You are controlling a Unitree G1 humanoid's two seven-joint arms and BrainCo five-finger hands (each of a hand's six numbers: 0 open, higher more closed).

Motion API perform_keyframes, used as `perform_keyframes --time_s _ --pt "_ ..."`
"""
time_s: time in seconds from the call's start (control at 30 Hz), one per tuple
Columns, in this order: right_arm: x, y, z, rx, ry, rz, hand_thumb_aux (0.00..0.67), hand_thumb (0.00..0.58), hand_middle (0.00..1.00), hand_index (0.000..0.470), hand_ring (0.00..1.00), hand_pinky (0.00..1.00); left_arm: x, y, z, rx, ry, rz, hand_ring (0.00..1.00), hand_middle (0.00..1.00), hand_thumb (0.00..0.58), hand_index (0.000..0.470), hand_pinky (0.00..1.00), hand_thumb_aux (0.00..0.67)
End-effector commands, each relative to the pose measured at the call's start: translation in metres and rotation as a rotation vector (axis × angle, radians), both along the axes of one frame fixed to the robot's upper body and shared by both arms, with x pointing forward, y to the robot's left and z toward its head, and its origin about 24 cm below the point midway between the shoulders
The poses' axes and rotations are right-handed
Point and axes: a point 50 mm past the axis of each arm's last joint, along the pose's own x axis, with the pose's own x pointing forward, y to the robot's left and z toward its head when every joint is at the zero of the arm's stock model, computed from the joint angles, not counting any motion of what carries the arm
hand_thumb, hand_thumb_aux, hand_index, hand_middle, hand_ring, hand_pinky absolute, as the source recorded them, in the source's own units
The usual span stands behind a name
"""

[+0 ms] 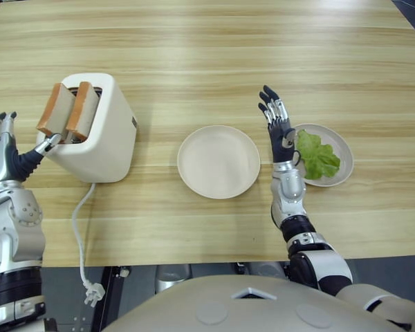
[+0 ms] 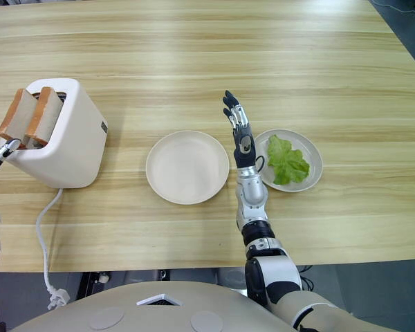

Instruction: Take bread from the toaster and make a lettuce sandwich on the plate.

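A white toaster [image 1: 104, 138] stands on the left of the wooden table with two bread slices [image 1: 69, 111] sticking up from its slots. My left hand [image 1: 3, 152] is open just left of the toaster, one finger touching its near corner below the bread. An empty cream plate [image 1: 218, 161] lies in the middle. My right hand [image 1: 277, 121] is raised and open between that plate and a small grey dish [image 1: 342, 149] holding a green lettuce leaf [image 1: 317, 155].
The toaster's white cord [image 1: 79, 228] runs down over the table's near edge, its plug [image 1: 93, 296] hanging below. The far half of the table [image 1: 228, 48] is bare wood.
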Motion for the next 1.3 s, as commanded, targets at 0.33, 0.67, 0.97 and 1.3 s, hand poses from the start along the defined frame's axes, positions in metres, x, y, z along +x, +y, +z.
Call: perform_keyframes --time_s 0.33,0.67,0.97,1.3 --pt "0.000 0.001 -0.003 0.000 0.018 -0.004 0.000 0.000 0.00 0.000 0.00 0.00 0.010 -0.022 0.019 0.065 -0.192 -0.127 0.00 0.00 0.531 0.327 0.00 0.476" --pt "-0.001 0.001 -0.004 -0.003 0.020 -0.004 0.000 0.000 0.00 0.000 0.00 0.00 0.013 -0.019 0.004 0.031 -0.150 -0.124 0.00 0.00 0.503 0.292 0.00 0.426" --pt "-0.001 0.001 -0.005 -0.003 0.022 -0.003 0.000 0.000 0.00 0.000 0.00 0.00 0.015 -0.017 -0.011 -0.013 -0.127 -0.123 0.00 0.00 0.506 0.296 0.00 0.431" --pt "-0.001 0.002 -0.005 -0.004 0.022 -0.001 0.000 0.000 0.00 0.000 0.00 0.00 0.019 -0.019 -0.009 -0.018 -0.145 -0.143 0.00 0.00 0.580 0.460 0.00 0.670"
